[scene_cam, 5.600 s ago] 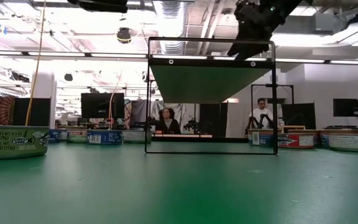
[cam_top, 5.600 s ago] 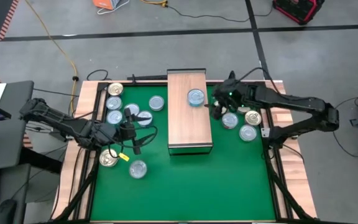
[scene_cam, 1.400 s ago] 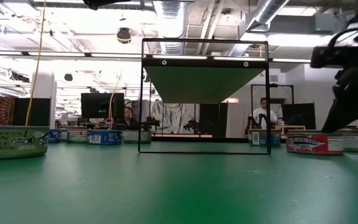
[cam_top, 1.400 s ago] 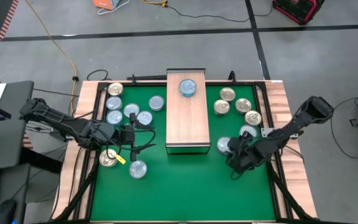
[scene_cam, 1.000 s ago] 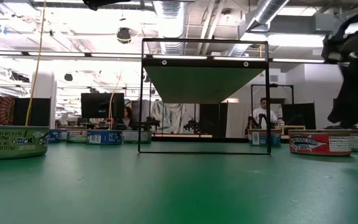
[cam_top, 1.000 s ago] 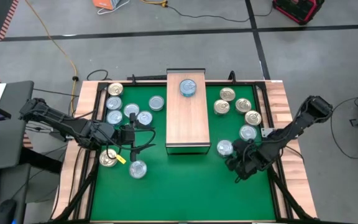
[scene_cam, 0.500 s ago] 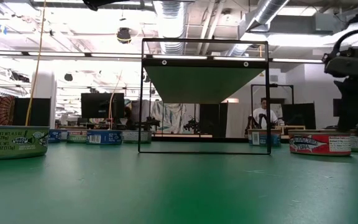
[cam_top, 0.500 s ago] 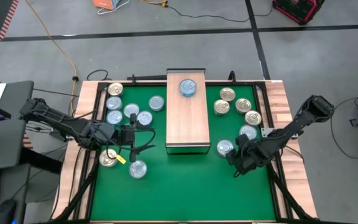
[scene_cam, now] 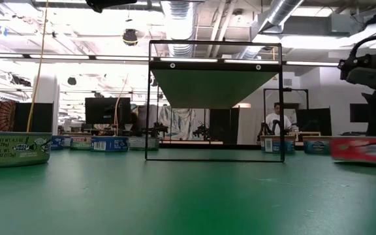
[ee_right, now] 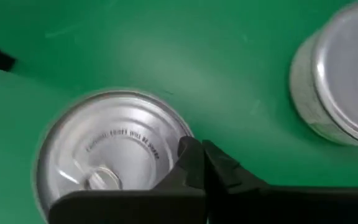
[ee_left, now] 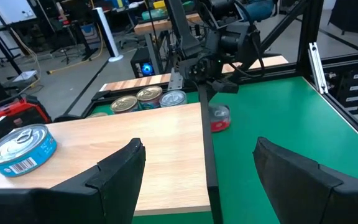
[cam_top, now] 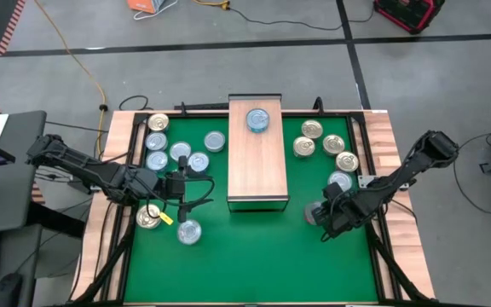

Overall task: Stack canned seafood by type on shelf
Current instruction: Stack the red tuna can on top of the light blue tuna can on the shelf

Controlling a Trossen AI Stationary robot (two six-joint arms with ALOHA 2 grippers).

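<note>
Green matting fills the high view: our right end effector (cam_top: pixel 320 213) sits closed lower right of the light-wood shelf (cam_top: pixel 258 162), its long axis vertical, one round tin (cam_top: pixel 257 120) on top. Left end effector (cam_top: pixel 180 189) waits open. Right wrist view: shut fingertips (ee_right: pixel 197 160) overlap a pull-tab silver tin (ee_right: pixel 107 155), gripping nothing.

The shelf (cam_top: pixel 258 153) is standing as a barrier down the green mat (cam_top: pixel 245 256)'s middle; cans (cam_top: pixel 179 152) are crowding the far-left corner, and more cans (cam_top: pixel 322 143) the far-right; the near edge is lying open, letting a gripper pass freely.
</note>
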